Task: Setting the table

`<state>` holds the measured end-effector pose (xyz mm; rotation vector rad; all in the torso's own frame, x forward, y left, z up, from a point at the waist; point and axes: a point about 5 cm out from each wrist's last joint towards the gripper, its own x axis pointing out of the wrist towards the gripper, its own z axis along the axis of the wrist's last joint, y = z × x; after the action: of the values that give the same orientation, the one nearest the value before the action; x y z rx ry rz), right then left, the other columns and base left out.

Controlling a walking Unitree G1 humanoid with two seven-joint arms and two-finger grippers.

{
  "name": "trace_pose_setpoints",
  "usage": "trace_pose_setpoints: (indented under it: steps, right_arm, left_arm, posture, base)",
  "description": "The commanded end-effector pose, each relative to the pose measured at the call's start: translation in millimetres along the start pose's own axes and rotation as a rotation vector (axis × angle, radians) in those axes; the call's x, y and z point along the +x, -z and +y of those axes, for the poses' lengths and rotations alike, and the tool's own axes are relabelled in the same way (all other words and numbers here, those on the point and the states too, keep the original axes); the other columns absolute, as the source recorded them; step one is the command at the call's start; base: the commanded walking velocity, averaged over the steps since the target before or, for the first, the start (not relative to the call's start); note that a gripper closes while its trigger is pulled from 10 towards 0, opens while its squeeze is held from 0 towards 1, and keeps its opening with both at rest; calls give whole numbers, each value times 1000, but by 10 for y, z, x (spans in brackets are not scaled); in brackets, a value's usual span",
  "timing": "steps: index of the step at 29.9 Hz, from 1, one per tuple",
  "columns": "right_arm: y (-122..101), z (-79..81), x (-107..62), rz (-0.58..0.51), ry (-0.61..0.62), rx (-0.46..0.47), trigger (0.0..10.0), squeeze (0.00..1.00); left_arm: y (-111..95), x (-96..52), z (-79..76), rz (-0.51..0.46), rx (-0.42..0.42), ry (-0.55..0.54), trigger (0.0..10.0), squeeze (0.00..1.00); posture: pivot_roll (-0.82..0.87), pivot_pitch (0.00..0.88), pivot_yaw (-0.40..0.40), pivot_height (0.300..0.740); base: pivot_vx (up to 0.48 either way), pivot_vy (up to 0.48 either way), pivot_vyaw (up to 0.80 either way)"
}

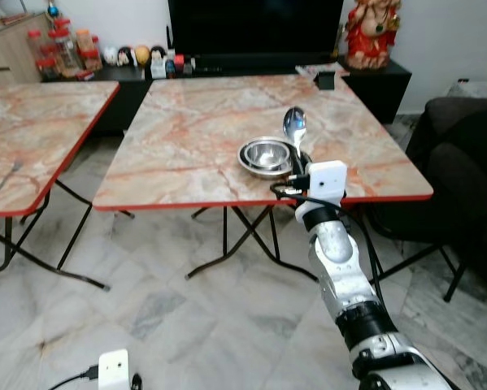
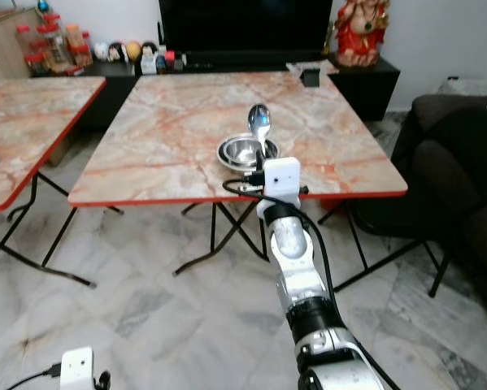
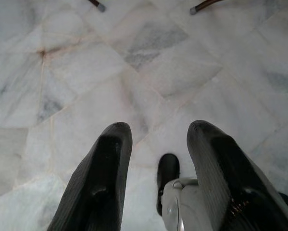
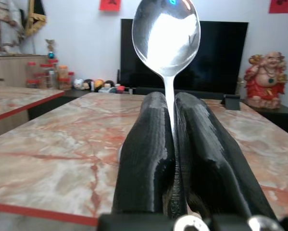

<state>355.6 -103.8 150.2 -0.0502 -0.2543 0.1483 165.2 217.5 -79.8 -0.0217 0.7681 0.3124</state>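
Here the right gripper — jaws pinched tight — grips a spoon upright; left gripper gapes wide.

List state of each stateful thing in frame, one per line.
right tool: shut on the spoon, held at the table's near edge
spoon: gripped by the handle, bowl end up
steel bowl: upright on the marble table, looks empty
left tool: open, hanging idle over the floor
TV: screen dark
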Motion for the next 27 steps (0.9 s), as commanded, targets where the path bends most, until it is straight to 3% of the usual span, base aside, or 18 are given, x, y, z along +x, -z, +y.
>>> trace_pose_setpoints:
  steps: [1,16,27]
  right_arm:
    - [-33,-1,36,-3,-3,-4,10000,0]
    - [-50,64,42,-15,-37,-39,10000,0]
    - [-50,53,43,-15,-24,-13,10000,0]
  left_arm:
    - [0,4,13,8,-8,-8,10000,0]
    - [11,0,6,11,-8,-6,10000,0]
    - [-1,4,-8,7,-9,-2,10000,0]
  posture:
    - [-27,0,5,732]
    - [-26,0,9,732]
    - [-26,0,6,732]
  base:
    - [368,0,0]
    - [371,0,0]
    - [371,0,0]
